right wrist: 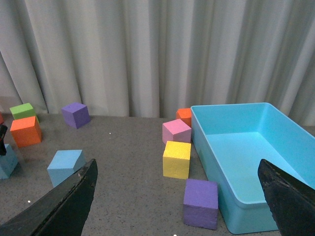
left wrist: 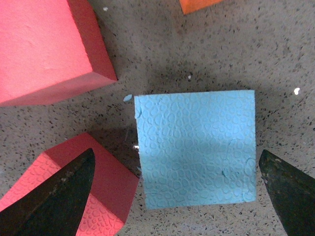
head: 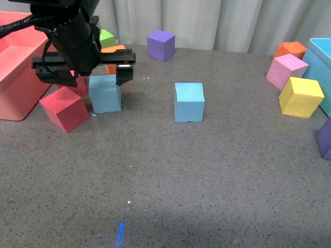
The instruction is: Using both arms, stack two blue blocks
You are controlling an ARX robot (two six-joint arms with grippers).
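Observation:
One blue block [head: 105, 93] sits on the grey table beside a red cube [head: 64, 108]. My left gripper [head: 101, 77] hangs open just above it. In the left wrist view the block [left wrist: 196, 147] lies between the two spread fingers [left wrist: 66, 196], untouched; my left gripper [left wrist: 175, 162] holds nothing. The second blue block [head: 189, 102] stands alone mid-table and also shows in the right wrist view [right wrist: 66, 165]. My right gripper [right wrist: 177, 167] is open, empty and well back from both blocks. It does not appear in the front view.
A red bin [head: 15, 67] stands at the far left. Purple [head: 161, 45], green [head: 107, 37] and orange [head: 115, 51] cubes lie behind. On the right are pink [head: 286, 71], yellow [head: 301, 96], orange [head: 290, 49] and purple [head: 326, 138] cubes by a turquoise bin [right wrist: 246, 162].

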